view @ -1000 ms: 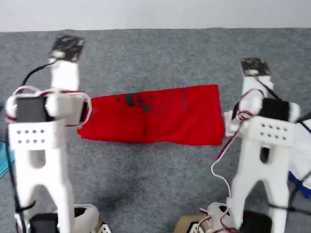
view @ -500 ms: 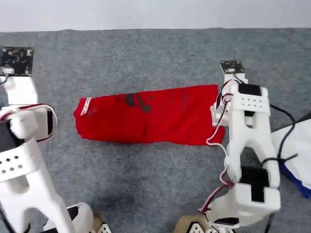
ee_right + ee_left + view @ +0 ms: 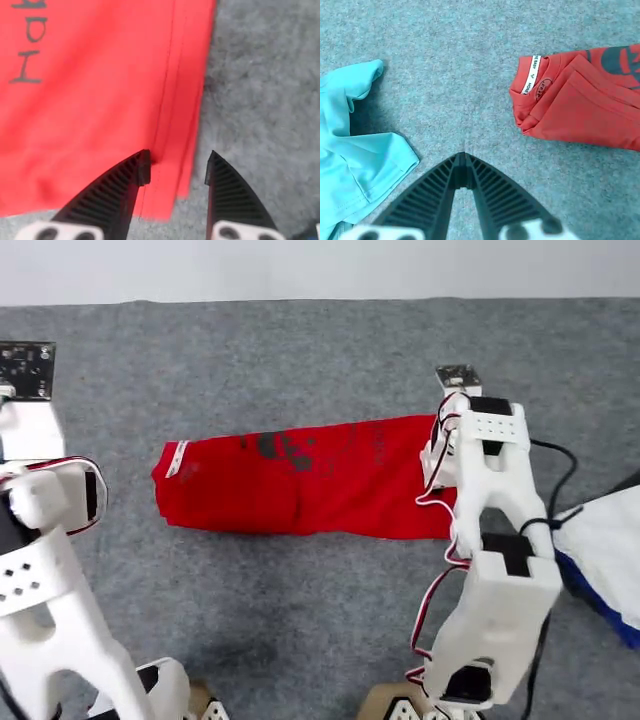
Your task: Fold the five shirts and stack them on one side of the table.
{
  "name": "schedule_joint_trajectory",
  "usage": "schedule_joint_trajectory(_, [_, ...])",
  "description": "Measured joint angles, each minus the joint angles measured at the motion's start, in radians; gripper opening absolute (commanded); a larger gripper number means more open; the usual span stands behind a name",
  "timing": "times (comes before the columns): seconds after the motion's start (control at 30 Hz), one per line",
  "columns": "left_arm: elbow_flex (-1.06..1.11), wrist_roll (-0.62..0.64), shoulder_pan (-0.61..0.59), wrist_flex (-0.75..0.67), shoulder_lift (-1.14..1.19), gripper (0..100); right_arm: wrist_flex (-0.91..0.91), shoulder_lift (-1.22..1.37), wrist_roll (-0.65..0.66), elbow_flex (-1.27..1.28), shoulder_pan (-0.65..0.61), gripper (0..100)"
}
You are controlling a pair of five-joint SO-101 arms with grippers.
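I see a red shirt (image 3: pixel 310 480) with dark print, a light blue shirt (image 3: pixel 355 165), and a grey table (image 3: pixel 300 350).

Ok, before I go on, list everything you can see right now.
red shirt: one, red with dark print, folded into a long strip, middle of the table.
turquoise shirt: one, light turquoise, crumpled, apart from the red shirt, near the left gripper.
white garment: one, white with blue at its edge, by the right arm.
table: one, grey surface.
left gripper: one, black, shut, over bare table between the two shirts.
right gripper: one, black, open, astride the red shirt's end edge.
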Motion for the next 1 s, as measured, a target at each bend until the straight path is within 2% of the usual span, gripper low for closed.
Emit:
schedule_joint_trajectory(0.2, [0.000, 0.000, 0.000, 0.000, 0.000, 0, -0.002, 0.046, 0.000, -0.006, 0.000, 17.6])
schedule_joint_trajectory(0.4, [0.000, 0.000, 0.000, 0.000, 0.000, 0, -0.008, 0.064, 0.000, -0.009, 0.008, 0.5])
schedule_joint_trajectory(0.73, [0.000, 0.000, 0.000, 0.000, 0.000, 0, 0.038, 0.026, 0.000, -0.008, -0.015, 1.0])
schedule_joint_trajectory(1.0, [0.000, 0.000, 0.000, 0.000, 0.000, 0, 0.092, -0.172, 0.000, -0.008, -0.207, 1.0])
